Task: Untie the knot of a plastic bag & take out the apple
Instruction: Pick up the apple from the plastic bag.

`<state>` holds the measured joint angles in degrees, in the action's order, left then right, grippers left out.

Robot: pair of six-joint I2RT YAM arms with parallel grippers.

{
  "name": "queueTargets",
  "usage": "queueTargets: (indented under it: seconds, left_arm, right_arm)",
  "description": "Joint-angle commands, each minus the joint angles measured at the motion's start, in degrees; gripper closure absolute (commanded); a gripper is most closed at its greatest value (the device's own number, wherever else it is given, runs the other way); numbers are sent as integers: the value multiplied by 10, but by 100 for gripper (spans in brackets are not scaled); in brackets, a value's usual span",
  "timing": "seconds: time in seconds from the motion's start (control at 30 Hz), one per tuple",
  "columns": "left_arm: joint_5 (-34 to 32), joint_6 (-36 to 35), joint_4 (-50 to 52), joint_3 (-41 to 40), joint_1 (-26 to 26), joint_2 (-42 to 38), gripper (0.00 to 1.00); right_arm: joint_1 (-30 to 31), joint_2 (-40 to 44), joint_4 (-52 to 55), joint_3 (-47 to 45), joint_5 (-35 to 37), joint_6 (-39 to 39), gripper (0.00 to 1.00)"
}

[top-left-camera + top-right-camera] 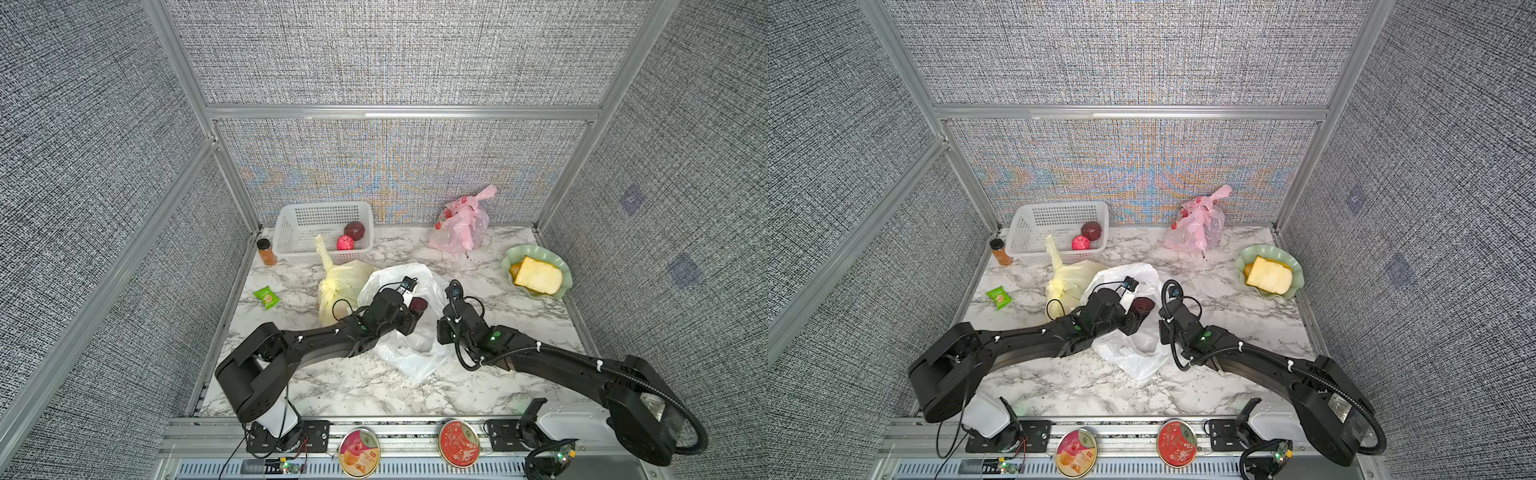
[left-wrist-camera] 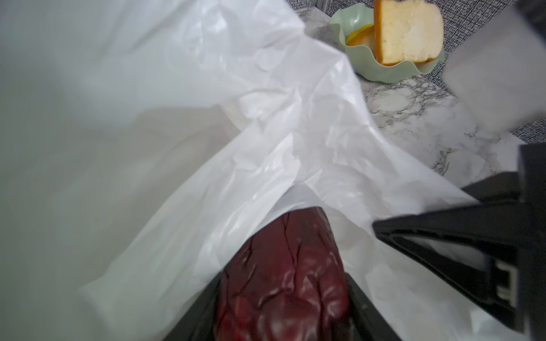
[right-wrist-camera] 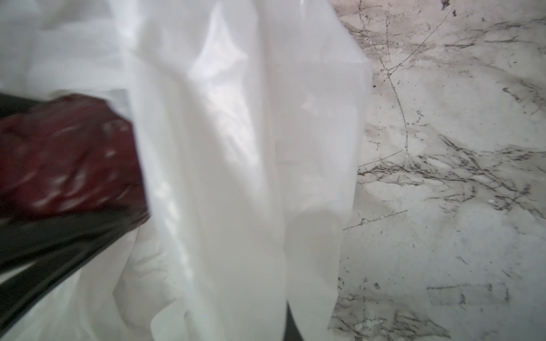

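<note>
Left gripper (image 1: 415, 313) sits inside the open white bag (image 1: 415, 357) at the centre of the table (image 1: 532, 307), jaws about half spread, both sides pressed on the dark red apple (image 2: 283, 265). Apple is in the bag mouth, dead ahead between the jaws, longer side running along the reach. Right gripper (image 1: 439, 332) fully closed, looks pinched on the bag rim just beside, film between it and apple. Left arm is nearer; next move is probably a straight pull back out.
</note>
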<state>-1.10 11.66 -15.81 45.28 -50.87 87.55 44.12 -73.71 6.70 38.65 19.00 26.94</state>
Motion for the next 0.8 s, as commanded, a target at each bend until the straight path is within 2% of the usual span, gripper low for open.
queueTargets:
  seconds: [0.0,0.27,0.5,0.6,0.77]
  left_arm:
    - [29,-20,53,-7,1,-42,42]
    - [11,-35,154,-2,1,-142,41]
    - [-28,-82,154,5,4,-223,39]
    - [-51,-89,177,39,24,-224,39]
    - [-48,-109,222,128,95,-179,39]
  right_arm:
    - [-8,-9,19,18,11,0,100]
    - [-32,-43,29,66,5,-6,100]
    - [-37,-61,25,71,-9,-13,100]
    - [-38,-56,19,62,-13,-14,100]
    - [-39,-45,-3,44,-31,-20,100]
